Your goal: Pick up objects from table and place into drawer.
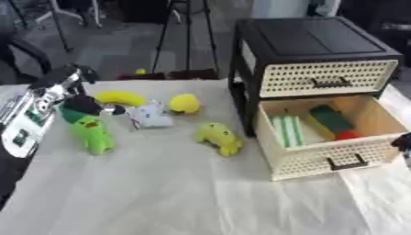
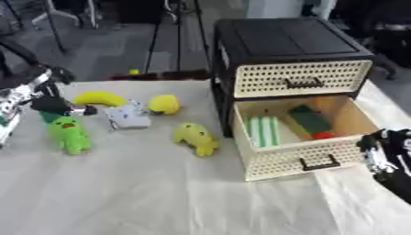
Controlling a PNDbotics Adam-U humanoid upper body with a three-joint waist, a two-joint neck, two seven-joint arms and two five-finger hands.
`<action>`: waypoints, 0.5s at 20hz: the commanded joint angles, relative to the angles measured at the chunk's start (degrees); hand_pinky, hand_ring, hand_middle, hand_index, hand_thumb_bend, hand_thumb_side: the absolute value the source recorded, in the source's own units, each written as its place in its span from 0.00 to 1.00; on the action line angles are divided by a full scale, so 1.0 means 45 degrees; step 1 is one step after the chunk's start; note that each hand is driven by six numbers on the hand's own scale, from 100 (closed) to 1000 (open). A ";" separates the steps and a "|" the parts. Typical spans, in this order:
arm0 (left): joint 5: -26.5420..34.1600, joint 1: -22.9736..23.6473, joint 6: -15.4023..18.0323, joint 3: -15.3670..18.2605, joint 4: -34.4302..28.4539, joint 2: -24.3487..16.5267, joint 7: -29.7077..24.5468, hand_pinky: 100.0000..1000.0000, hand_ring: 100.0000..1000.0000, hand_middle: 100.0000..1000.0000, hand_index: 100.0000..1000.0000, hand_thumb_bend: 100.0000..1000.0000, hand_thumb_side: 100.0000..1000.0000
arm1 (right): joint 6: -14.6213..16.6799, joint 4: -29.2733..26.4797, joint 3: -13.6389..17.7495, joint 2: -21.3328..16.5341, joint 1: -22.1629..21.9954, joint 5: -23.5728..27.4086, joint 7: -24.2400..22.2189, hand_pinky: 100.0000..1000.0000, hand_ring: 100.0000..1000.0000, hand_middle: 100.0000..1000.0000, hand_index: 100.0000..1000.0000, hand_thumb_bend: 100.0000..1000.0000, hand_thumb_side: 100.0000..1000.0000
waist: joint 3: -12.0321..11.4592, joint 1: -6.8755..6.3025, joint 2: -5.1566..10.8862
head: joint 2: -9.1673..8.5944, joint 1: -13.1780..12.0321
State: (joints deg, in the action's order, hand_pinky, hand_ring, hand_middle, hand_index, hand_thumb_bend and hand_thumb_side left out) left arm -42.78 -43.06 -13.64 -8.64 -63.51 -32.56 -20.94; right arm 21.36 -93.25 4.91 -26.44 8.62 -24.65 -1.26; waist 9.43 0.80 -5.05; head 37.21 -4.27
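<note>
Left eye view — drawer: the cream perforated plastic lower drawer [image 1: 321, 158] is standing pulled out at the right of the frame, under the black cabinet [image 1: 309, 43]; a green-and-white striped flat item [image 1: 286, 131] and a green block with a red end [image 1: 333, 121] are already lying inside it
Left eye view — objects waiting: a green plush toy with an orange beak [image 1: 91, 134] is lying at centre left on the pale cloth-covered table [image 1: 176, 197]; a yellow banana-shaped toy [image 1: 120, 97], a small white-grey toy [image 1: 150, 116], a round yellow toy [image 1: 185, 103] and a yellow-green plush toy [image 1: 219, 137] are lying spread between it and the drawer
Left eye view — left hand: the robot's left hand [image 1: 80, 104] is reaching in from the left edge, sitting just above the green plush toy's head; whether it is touching or clasping cannot be told
Right eye view — right hand: the robot's right hand [image 2: 384, 149] is showing at the right edge just beside the drawer's front corner; its fingers appear curled with nothing in them; it looks idle
Right eye view — step in hand: judging from the layout, the left hand is approaching a pick at the left cluster, nothing being lifted yet
Right eye view — next move: it calls for settling on the green plush toy, closing round it, then carrying it rightward over the other toys to the open drawer
</note>
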 commanded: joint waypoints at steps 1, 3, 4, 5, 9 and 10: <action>-0.0735 -0.0481 0.0219 0.0185 0.0982 -0.0100 -0.0076 0.56 0.52 0.65 0.78 0.85 0.43 | 0.0014 -0.0292 0.0056 -0.0215 0.0184 0.0156 -0.0046 0.00 0.00 0.00 0.52 0.00 0.79 | 0.0014 0.0002 0.0123 | -0.0030 -0.0053; -0.1211 -0.0562 0.0513 0.0249 0.1756 0.0003 0.0109 0.56 0.52 0.65 0.78 0.85 0.43 | 0.0009 -0.0286 0.0059 -0.0211 0.0177 0.0159 -0.0054 0.00 0.00 0.00 0.52 0.00 0.79 | 0.0010 -0.0002 0.0138 | -0.0007 -0.0037; -0.1431 -0.0584 0.0649 0.0278 0.2114 0.0044 0.0217 0.55 0.52 0.64 0.78 0.86 0.42 | 0.0008 -0.0284 0.0062 -0.0207 0.0175 0.0160 -0.0056 0.00 0.00 0.00 0.52 0.00 0.79 | 0.0008 -0.0004 0.0143 | -0.0008 -0.0028; -0.1642 -0.0595 0.0765 0.0304 0.2444 0.0079 0.0330 0.55 0.52 0.64 0.78 0.86 0.42 | 0.0006 -0.0283 0.0066 -0.0204 0.0173 0.0159 -0.0058 0.00 0.00 0.00 0.52 0.00 0.79 | 0.0007 -0.0005 0.0147 | -0.0012 -0.0017; -0.2525 -0.0517 0.1023 0.0484 0.3227 0.0175 0.0671 0.53 0.53 0.64 0.77 0.86 0.42 | -0.0003 -0.0277 0.0094 -0.0207 0.0140 0.0158 -0.0045 0.00 0.00 0.00 0.52 0.00 0.79 | -0.0020 0.0010 0.0162 | -0.0004 0.0024; -0.2744 -0.0502 0.1052 0.0556 0.3326 0.0208 0.0728 0.53 0.54 0.64 0.77 0.86 0.42 | -0.0003 -0.0277 0.0096 -0.0204 0.0140 0.0160 -0.0043 0.00 0.00 0.00 0.52 0.00 0.79 | -0.0029 0.0015 0.0163 | -0.0005 0.0028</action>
State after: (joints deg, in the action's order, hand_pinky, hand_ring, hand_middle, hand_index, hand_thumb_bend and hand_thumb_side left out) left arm -53.82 -44.11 -9.27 -7.04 -48.72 -30.66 -18.19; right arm 21.28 -93.25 4.92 -26.42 8.61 -24.59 -1.38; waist 9.36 0.80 -5.03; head 37.21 -4.27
